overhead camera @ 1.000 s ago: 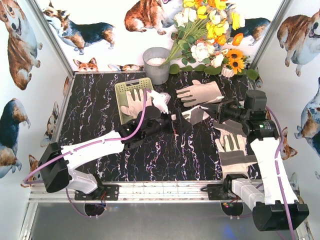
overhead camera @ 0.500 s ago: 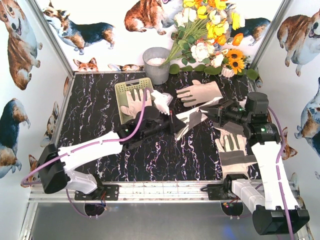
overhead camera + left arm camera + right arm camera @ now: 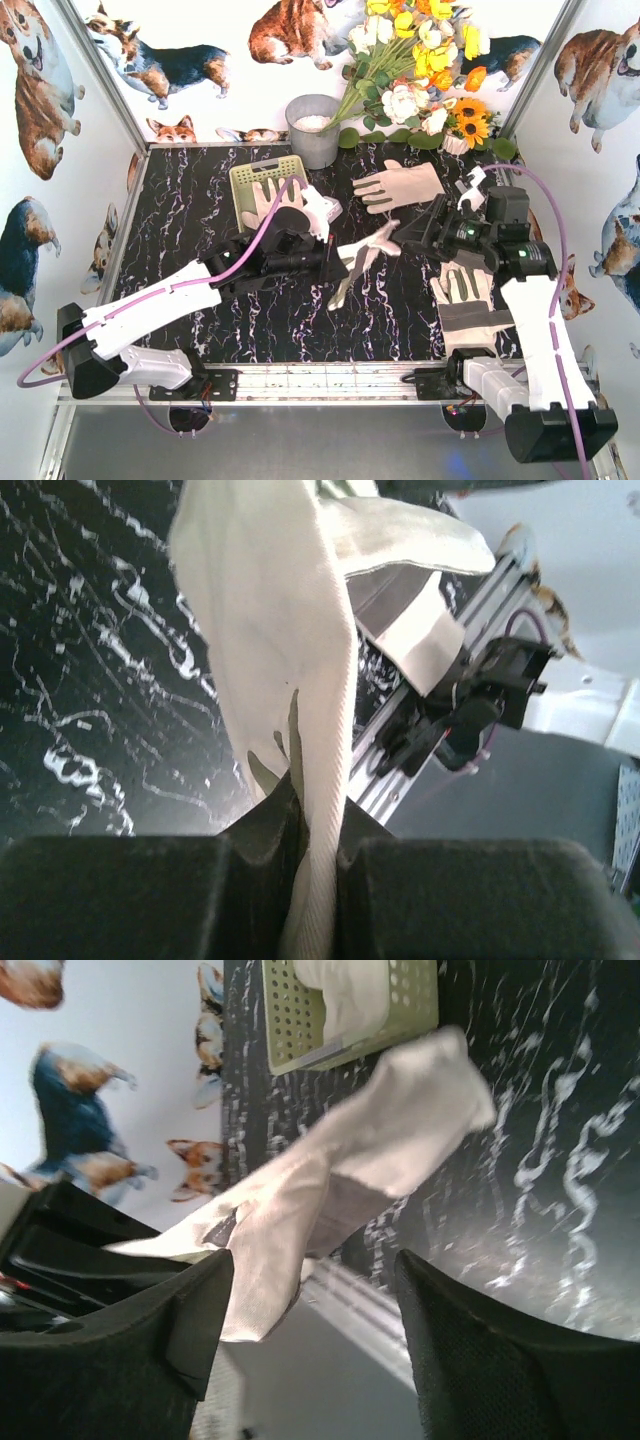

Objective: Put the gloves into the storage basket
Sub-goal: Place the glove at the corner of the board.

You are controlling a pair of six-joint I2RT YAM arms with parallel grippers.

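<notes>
One glove point(image 3: 465, 295) lies loose nearer than the right gripper point(image 3: 312, 1278), whose jaws stand apart, empty. The left gripper point(image 3: 305, 850) clenches a second glove point(image 3: 270, 630), dangling. Beyond it the storage basket point(image 3: 241, 177) holds a third glove point(image 3: 262, 198); a fourth glove point(image 3: 400, 185) beyond the right gripper awaits.

Cream-white gloves point(image 3: 400, 185); yellow-green basket point(image 3: 238, 190); black white-veined table point(image 3: 180, 220); grey bucket point(image 3: 313, 135).

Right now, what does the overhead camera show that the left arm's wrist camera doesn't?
Only the overhead view shows the storage basket with a glove inside, the grey bucket and the flowers. Only the wrist view shows, close up, the left gripper shut on the fabric's edge. Both show the held glove and the black marbled table.
</notes>
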